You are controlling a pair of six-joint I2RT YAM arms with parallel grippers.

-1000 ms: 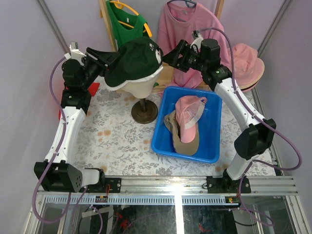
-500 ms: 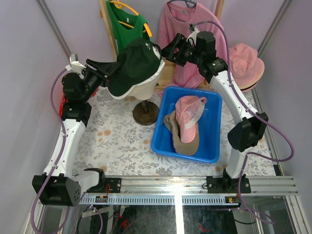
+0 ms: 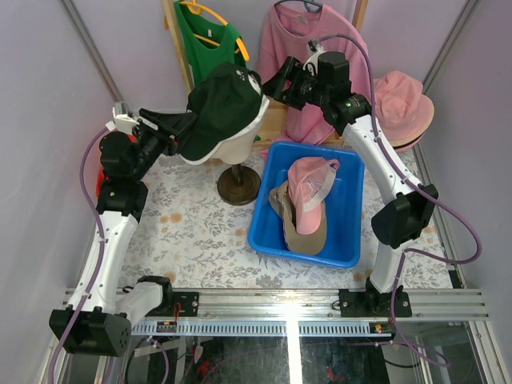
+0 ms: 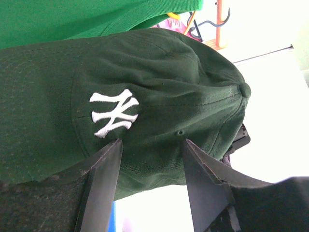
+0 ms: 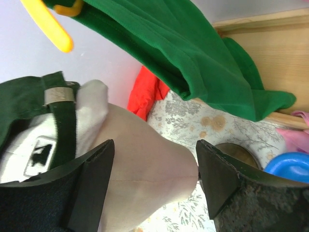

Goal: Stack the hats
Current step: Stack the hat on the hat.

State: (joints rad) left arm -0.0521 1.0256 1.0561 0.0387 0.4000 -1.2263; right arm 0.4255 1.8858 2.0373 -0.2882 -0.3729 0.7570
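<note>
The dark green cap [image 3: 224, 104] still sits on the mannequin head [image 3: 234, 150], its brim reaching toward the left tool [image 3: 172, 126], which has shifted slightly toward the front. That tool's jaws stand apart at the brim, with no pinch visible. The cap's brim-to-strap axis runs left to right between both tools. The right tool [image 3: 276, 84], jaws wide, straddles the head's nape beside the strap. The stack, a pink cap [image 3: 308, 180] on a tan hat [image 3: 308, 234], lies in the blue bin [image 3: 352, 240], nearer the right arm.

Dark green cap [image 4: 159, 82] with white embroidered logo, just beyond the spread pincer [image 4: 150, 143]
</note>
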